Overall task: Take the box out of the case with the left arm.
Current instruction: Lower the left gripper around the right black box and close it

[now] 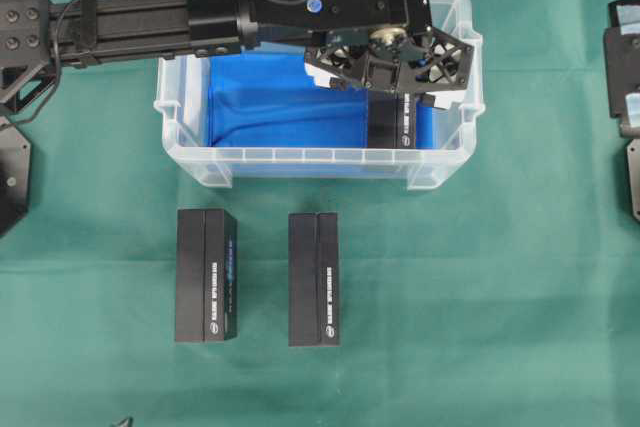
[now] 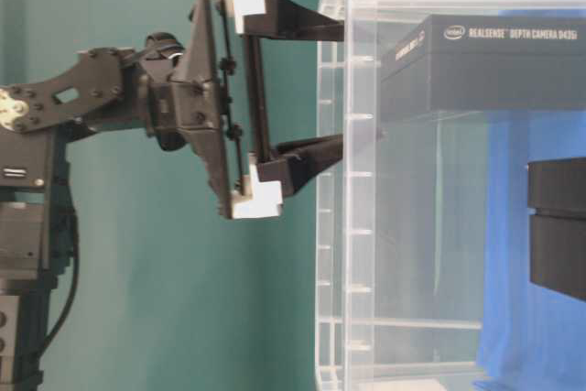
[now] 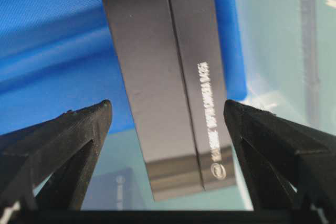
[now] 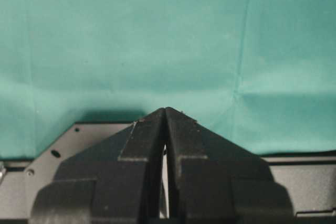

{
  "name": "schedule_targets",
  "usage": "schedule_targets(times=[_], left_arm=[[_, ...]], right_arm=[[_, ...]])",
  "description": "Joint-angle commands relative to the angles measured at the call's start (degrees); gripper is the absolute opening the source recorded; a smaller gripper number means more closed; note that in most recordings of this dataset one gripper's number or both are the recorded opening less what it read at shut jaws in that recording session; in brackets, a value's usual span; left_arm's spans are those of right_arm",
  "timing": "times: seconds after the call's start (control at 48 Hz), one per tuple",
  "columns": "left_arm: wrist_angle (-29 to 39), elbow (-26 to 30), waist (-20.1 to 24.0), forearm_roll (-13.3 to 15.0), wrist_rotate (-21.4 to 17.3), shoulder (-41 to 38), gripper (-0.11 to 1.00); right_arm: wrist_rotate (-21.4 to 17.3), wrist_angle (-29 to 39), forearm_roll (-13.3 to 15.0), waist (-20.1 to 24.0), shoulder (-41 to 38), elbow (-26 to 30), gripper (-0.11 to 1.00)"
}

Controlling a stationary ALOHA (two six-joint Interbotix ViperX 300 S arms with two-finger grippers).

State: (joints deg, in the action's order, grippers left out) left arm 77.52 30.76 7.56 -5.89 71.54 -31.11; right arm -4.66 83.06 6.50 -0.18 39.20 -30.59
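Left wrist view: box (image 3: 168,87) between spread left gripper (image 3: 168,114) fingertips, untouched.

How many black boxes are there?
3. One box stands in the case, at its right end under the left pincer. Two lie on the cloth in front: left and right. The arm may hide more.

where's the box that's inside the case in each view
Overhead: box at the case's right end, under the left gripper.
Table-level: upper right, behind the clear wall.
Left wrist: centre, between the open fingers.
Right wrist: not in it.
Shared landmark: blue lining.
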Motion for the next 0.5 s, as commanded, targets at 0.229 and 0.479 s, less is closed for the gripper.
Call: schedule_targets(times=[0.229,0.479], left_arm=[[-2.64,-1.41,0.53,-0.70,0.26,2.90,0.90],[-5.10,-2.81,0.70,-0.70,0.26,2.90,0.90]], right_arm=[[-0.18,-0.09,-0.09,-0.09,0.09,0.53,0.02],[-0.18,-0.09,-0.18,-0.09,0.00,0.53,0.02]])
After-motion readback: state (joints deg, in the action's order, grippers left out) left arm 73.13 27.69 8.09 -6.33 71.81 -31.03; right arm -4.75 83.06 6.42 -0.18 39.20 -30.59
